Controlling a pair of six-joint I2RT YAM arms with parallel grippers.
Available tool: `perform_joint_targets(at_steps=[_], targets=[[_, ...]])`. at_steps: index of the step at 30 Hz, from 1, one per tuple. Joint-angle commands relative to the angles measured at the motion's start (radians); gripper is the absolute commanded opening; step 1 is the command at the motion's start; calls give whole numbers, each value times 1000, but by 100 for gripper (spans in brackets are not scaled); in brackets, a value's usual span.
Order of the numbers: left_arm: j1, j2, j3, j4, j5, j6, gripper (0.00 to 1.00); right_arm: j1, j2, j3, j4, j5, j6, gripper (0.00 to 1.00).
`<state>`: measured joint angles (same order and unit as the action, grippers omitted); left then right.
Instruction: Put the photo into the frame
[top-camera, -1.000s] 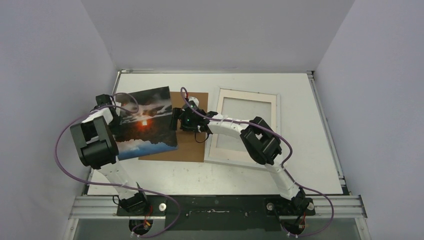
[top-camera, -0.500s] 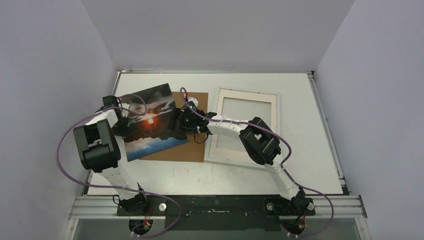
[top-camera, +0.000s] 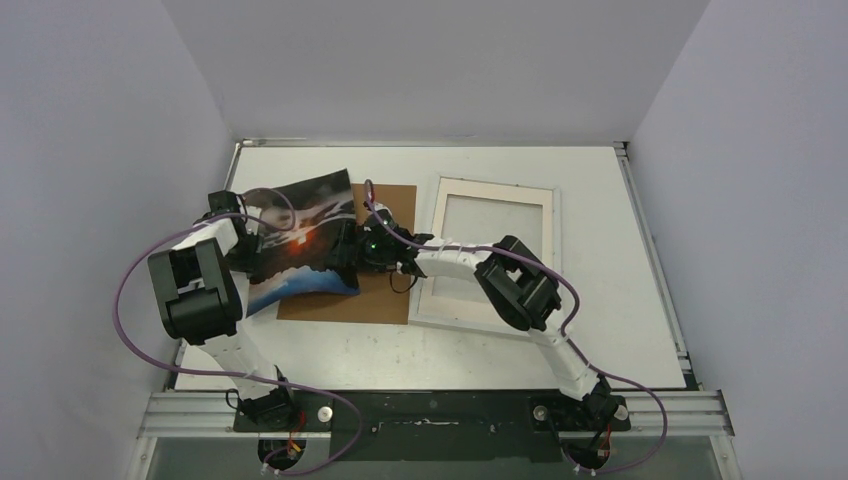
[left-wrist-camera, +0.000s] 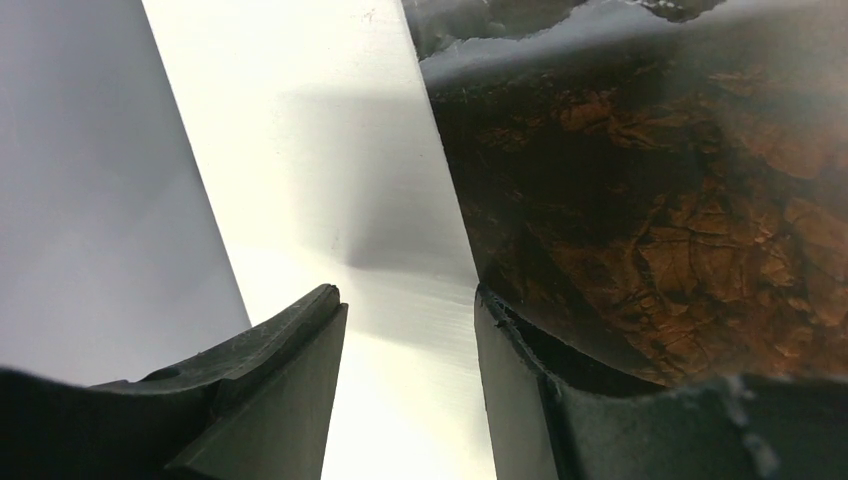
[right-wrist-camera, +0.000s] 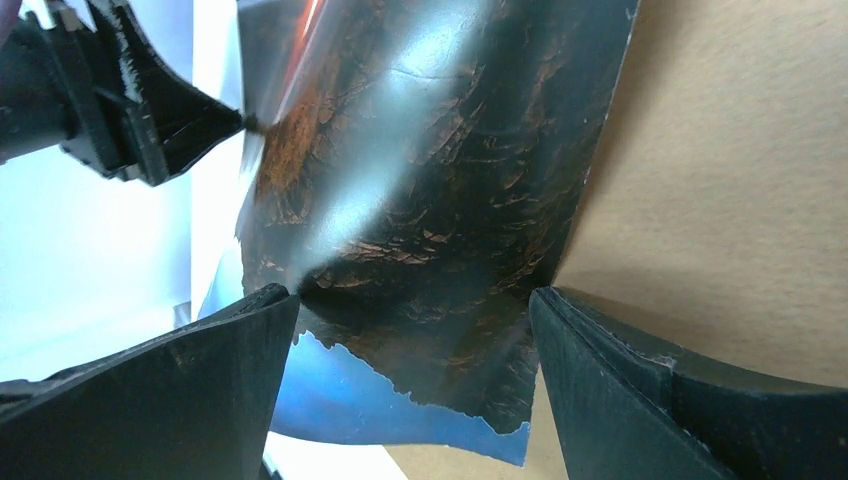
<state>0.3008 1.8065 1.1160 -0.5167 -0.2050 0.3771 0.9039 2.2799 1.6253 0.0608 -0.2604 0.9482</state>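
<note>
The photo (top-camera: 300, 228), a dark sunset print, stands bowed upward between my two grippers over the left part of the brown backing board (top-camera: 385, 298). My left gripper (top-camera: 250, 237) is at its left edge. In the left wrist view that gripper (left-wrist-camera: 408, 300) is open with white table between its fingers, and the photo (left-wrist-camera: 650, 200) presses against the outside of one fingertip. My right gripper (top-camera: 349, 256) is open wide at the photo's right side. Its fingers (right-wrist-camera: 250, 340) straddle the lower corner of the photo (right-wrist-camera: 430, 180). The white-bordered frame (top-camera: 431, 270) lies flat to the right, partly under the right arm.
The backing board (right-wrist-camera: 720, 180) lies flat between the photo and the frame. White walls close in the table (top-camera: 400, 350) on the left, back and right. The left gripper (right-wrist-camera: 150, 110) shows at the top left of the right wrist view.
The photo has gone from a flat, tilted sheet to a buckled one. My right gripper has moved left onto its right edge; my left gripper shifted slightly to the right.
</note>
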Motion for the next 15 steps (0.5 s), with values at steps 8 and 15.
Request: perform_joint_targets(at_steps=[8,15], targets=[[-17,20,-49,-45,82,-25,49,-32,-50,-152,477,-239,284,90],[-17,20,-50,-43,82,-15,48,-30,-39,-158,616,-236,307,90]])
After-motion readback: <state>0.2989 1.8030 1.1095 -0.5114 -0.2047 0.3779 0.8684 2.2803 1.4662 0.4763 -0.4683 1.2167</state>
